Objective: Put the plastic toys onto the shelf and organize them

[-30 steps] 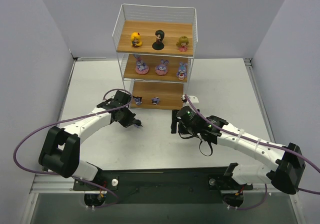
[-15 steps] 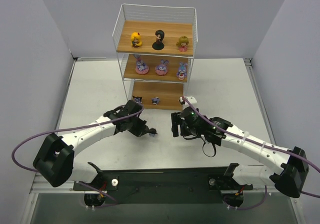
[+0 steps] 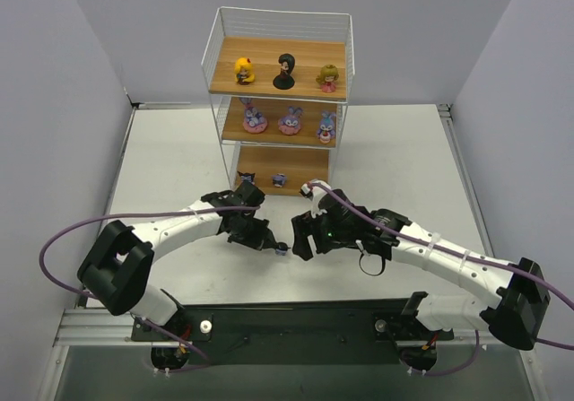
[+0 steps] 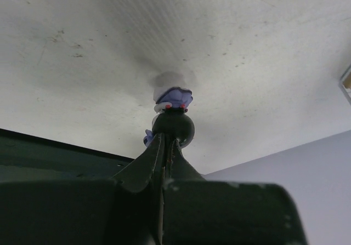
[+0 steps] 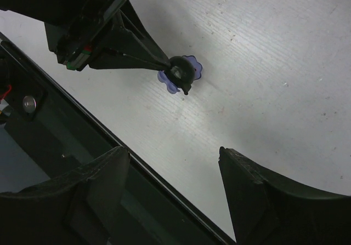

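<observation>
My left gripper is shut on a small dark blue-purple toy, held just above the table in front of the shelf. The right wrist view shows the same toy pinched at the left fingertips. My right gripper is open and empty, right beside it, and its fingers frame bare table. The top board carries a yellow doll, a black one and an olive-pink one. Three purple-pink bunnies stand on the middle board, two small dark figures on the bottom one.
A black base rail runs along the near table edge close under both grippers. Grey walls close in the left, right and back sides. Purple cables loop off both arms.
My left gripper has carried the small toy rightward and nearer, toward the table's middle. The right gripper has shifted left to meet it and stays open.
</observation>
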Available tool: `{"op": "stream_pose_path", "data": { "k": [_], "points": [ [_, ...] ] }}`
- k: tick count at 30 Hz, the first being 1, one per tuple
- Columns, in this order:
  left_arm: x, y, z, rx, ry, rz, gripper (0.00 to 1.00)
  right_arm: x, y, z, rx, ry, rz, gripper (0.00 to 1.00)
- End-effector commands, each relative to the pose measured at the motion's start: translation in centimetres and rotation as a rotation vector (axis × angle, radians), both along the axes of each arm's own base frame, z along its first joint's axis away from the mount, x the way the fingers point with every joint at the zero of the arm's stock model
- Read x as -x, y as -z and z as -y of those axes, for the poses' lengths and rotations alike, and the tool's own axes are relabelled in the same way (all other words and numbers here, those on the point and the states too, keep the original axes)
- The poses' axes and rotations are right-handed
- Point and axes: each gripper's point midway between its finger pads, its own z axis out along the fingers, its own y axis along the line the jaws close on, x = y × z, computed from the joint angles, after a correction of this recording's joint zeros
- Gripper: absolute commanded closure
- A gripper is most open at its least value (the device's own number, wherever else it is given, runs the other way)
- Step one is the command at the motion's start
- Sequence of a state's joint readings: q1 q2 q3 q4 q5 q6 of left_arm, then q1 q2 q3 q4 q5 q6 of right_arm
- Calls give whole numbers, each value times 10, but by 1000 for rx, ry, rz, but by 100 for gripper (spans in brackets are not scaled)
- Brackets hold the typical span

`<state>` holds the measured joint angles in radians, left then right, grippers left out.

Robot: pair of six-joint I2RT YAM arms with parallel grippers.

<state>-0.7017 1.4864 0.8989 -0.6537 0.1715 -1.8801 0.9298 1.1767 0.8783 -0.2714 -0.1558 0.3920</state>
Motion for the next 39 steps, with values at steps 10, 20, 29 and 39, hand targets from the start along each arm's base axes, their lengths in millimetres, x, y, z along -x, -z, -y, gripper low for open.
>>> {"op": "stream_pose_path", "data": {
  "k": [10, 20, 29, 39],
  "points": [
    [4, 2, 6, -33, 52, -65, 38, 2, 10, -2, -1, 23, -46, 32],
    [-24, -27, -28, -181, 84, 104, 21, 0, 21, 9, 37, 95, -32, 32],
    [-50, -84, -118, -331, 285, 547, 20, -17, 53, -10, 34, 200, 220, 29],
    [-25, -129, -157, -499, 590, 843, 18, -19, 86, -32, -18, 350, 475, 31]
  ]
}}
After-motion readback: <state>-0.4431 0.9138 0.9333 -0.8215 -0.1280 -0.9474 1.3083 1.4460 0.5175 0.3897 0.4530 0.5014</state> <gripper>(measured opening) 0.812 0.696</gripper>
